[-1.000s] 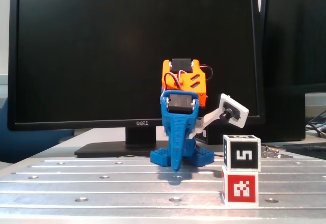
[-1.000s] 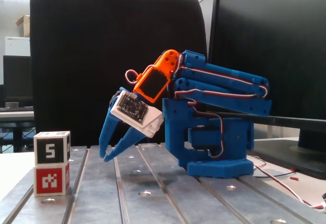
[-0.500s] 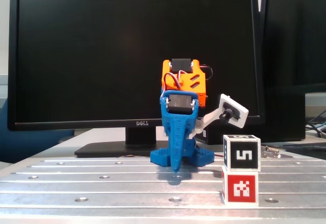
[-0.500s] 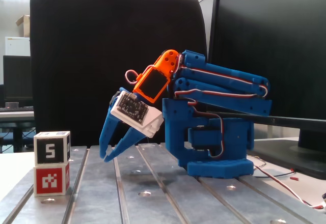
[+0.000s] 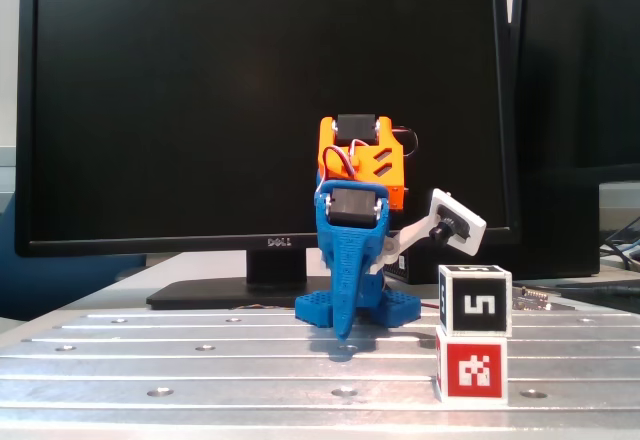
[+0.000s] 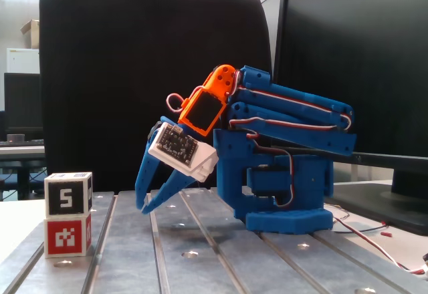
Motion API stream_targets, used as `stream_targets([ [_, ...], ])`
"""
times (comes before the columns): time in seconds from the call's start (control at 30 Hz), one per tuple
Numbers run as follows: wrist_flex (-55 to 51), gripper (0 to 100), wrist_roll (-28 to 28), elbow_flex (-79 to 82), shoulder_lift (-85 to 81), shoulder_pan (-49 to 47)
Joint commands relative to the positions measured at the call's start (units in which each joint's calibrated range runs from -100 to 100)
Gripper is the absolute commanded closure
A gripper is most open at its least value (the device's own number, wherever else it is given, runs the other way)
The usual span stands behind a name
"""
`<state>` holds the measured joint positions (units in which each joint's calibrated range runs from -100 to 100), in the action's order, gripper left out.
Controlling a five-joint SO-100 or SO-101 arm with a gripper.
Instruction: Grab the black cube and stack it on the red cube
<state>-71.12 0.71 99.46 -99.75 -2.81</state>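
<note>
Black cube (image 6: 67, 193) sits atop red cube (image 6: 67, 234) — gripper (image 6: 142, 205) at 3 o'clock, shut, empty; risk: stray swing topples stack.

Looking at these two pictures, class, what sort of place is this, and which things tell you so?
Probably an office or lab workbench. A large Dell monitor stands behind, a black office chair sits alongside, and a small blue robot arm is mounted on a slotted metal table beside two stacked marker cubes.
</note>
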Motion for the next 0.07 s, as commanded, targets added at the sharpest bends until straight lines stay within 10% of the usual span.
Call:
stream_targets([
  [0.0,-0.92,99,0.03,0.09,0.58,-0.03],
  [0.03,-0.92,99,0.03,0.09,0.58,-0.03],
])
